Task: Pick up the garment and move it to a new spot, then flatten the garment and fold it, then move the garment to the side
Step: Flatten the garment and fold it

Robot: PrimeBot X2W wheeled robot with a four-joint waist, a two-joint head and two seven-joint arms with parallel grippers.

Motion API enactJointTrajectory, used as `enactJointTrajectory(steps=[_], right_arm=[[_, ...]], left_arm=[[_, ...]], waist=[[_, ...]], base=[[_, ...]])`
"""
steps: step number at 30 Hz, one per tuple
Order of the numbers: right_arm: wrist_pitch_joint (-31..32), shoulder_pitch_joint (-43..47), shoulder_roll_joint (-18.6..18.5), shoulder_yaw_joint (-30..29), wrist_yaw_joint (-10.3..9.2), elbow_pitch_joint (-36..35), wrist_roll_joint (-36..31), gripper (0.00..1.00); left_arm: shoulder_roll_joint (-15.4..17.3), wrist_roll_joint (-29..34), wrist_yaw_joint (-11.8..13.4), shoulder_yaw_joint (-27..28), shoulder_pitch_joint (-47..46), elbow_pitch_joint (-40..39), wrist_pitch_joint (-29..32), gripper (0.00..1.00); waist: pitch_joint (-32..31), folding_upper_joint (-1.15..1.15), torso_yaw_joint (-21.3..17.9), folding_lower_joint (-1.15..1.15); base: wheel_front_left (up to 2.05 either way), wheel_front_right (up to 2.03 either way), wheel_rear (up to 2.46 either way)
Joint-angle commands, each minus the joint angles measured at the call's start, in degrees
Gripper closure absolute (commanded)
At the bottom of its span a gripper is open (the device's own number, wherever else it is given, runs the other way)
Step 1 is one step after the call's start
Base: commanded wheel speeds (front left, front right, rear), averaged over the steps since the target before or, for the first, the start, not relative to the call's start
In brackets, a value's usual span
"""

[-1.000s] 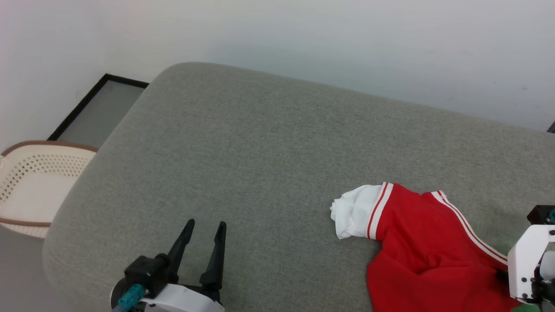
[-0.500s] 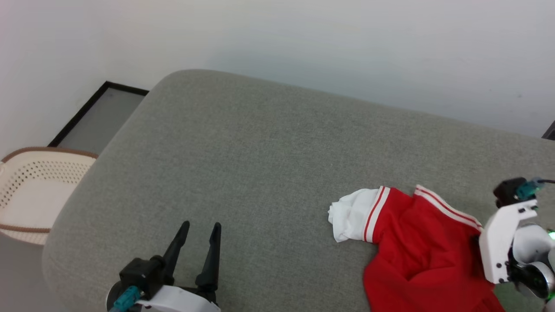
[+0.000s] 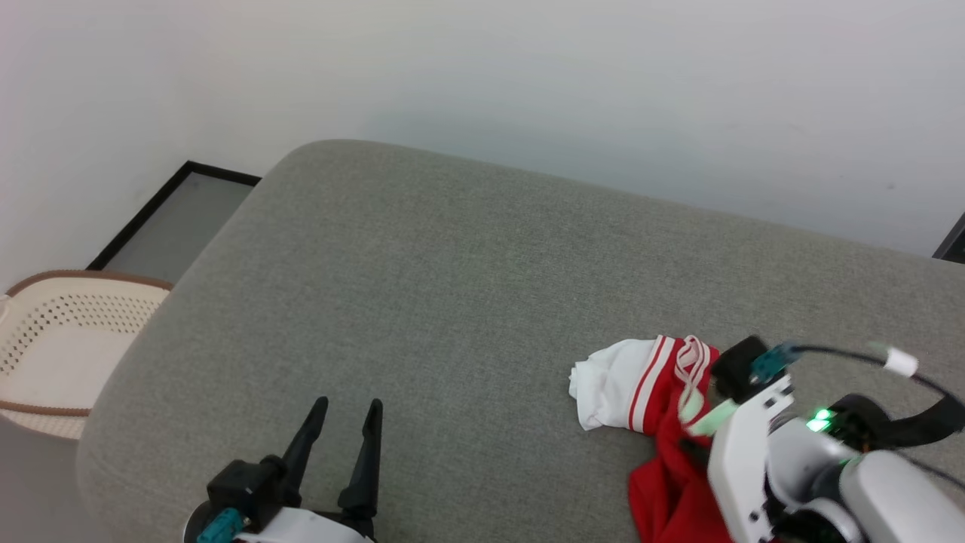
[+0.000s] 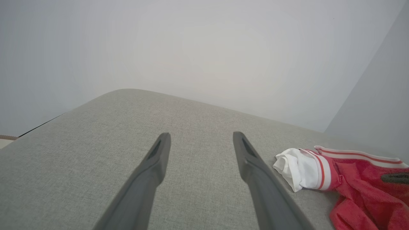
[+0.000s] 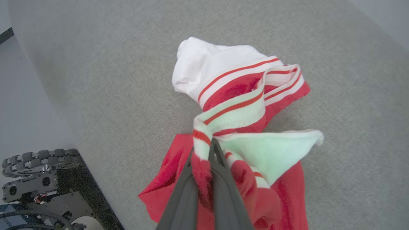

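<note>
A: Free room on the cushion (image 3: 422, 302)?
B: Bare from left edge to middle. The garment (image 3: 647, 381) bunches toward its front right; a basket (image 3: 45, 332) stands beyond the left edge.

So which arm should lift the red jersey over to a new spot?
The right. The right gripper is shut on the striped trim of the red jersey, with the cloth bunched up toward it. The left gripper is open over bare grey cushion, apart from the jersey.
</note>
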Motion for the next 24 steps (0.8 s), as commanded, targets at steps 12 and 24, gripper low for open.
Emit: enactJointTrajectory(steps=[12,24], right_arm=[[2.14,5.11,1.95,6.26,-0.06,-1.73,0.14,1.00],[0.55,4.31,2.50,3.29,-0.06,1.99,-1.26,0.00]], left_arm=[[-0.31,-0.34,-0.15,0.01,0.42,0.12,-0.02,0.00],[-0.25,-0.34,-0.16,0.39,1.06,0.33,-0.02,0.00]], waist=[[0.42,0.00,0.94,0.00],[-0.69,0.00,-0.01,0.00]], base=[[0.00,0.00,0.00],[0.00,0.00,0.00]])
